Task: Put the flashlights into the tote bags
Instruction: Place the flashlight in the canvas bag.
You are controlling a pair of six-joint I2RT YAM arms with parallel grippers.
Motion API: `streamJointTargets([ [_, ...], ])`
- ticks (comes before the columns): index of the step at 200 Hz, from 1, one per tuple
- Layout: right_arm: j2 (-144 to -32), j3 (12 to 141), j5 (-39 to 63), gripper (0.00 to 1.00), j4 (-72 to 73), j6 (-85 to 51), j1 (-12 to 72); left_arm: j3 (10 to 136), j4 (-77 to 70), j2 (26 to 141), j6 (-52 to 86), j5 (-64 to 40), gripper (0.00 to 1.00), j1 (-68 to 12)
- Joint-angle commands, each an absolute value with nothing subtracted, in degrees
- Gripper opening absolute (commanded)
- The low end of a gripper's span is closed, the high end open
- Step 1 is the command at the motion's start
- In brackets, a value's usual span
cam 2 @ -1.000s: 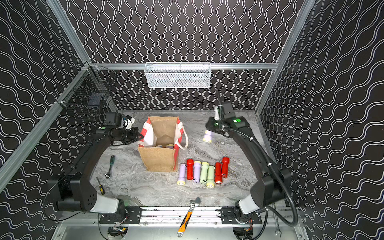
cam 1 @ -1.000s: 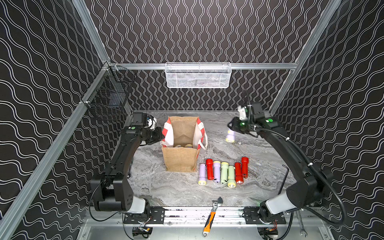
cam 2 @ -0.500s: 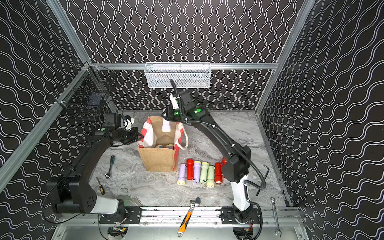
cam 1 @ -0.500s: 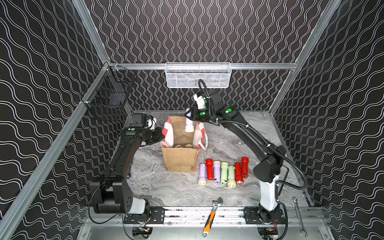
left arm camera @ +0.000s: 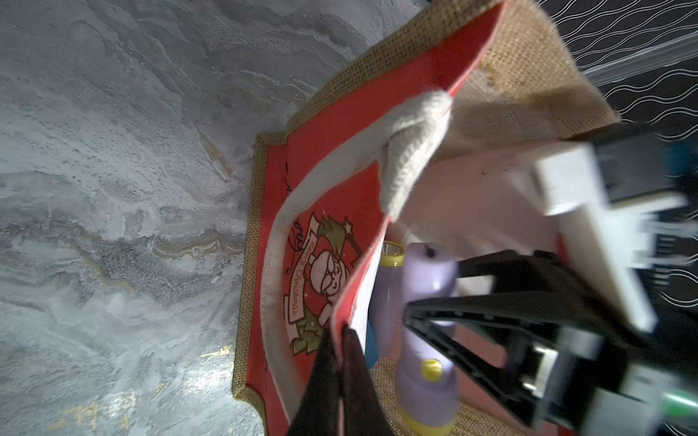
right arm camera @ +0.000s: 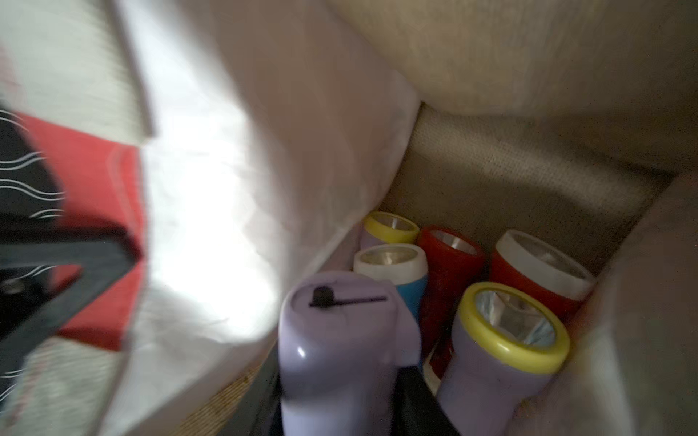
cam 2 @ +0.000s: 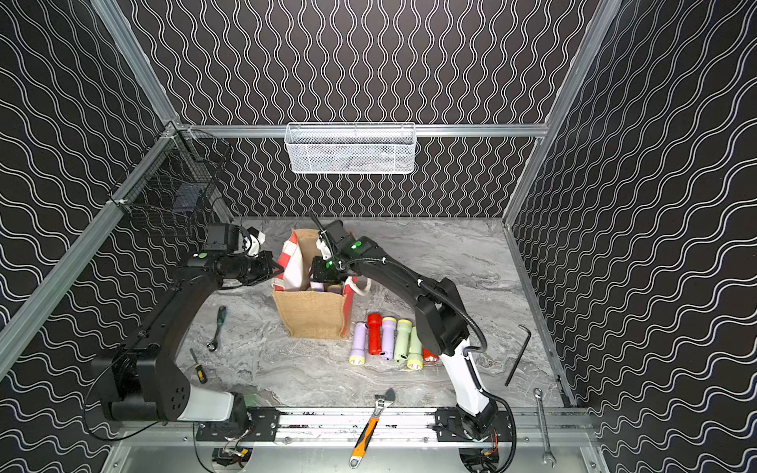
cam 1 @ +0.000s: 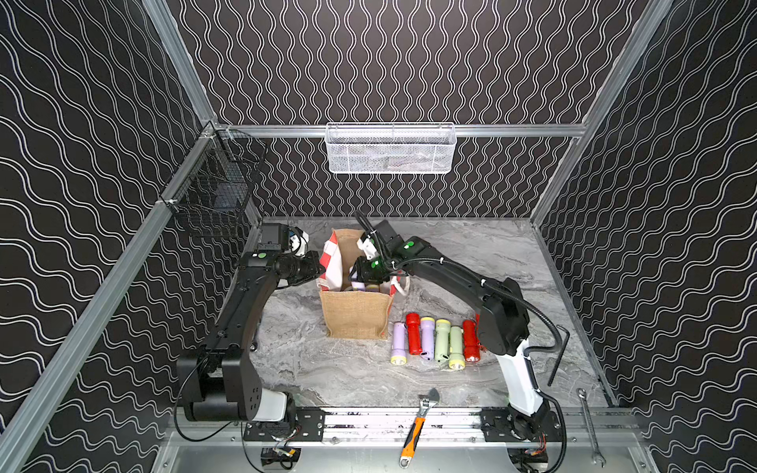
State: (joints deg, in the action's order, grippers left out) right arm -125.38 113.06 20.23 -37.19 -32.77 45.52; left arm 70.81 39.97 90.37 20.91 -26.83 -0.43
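While the left gripper pins the bag open, the right gripper holds a lilac torch inside.

Standing mid-table, the bag is soft jute that would likely sag shut if let go. The left fingers are pinched tight on its rim beside a rope handle. The right fingers are closed around the lilac torch's barrel, head down and tail up, within the bag's mouth. Five torches stand head-up on the bag floor, and a row of seven lies just beside the bag. They look light, stiff and smooth, probably slippery. The narrow barrel seems a safer hold than the flared head.
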Motion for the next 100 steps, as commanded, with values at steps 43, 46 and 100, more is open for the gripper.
streamJointTargets([
  [43, -132.0, 112.4, 24.6, 0.30, -37.3, -36.1, 45.5, 70.3, 38.2, 90.3, 20.7, -27.2, 0.00, -0.4],
  [46, -132.1, 112.1, 24.9, 0.30, -37.1, -36.2, 45.5, 70.3, 38.2, 90.3, 20.7, -27.2, 0.00, -0.4],
  [100, -133.9, 114.7, 24.9, 0.33, -39.4, -34.7, 45.5, 70.2, 38.2, 90.4, 20.6, -27.1, 0.00, -0.4],
])
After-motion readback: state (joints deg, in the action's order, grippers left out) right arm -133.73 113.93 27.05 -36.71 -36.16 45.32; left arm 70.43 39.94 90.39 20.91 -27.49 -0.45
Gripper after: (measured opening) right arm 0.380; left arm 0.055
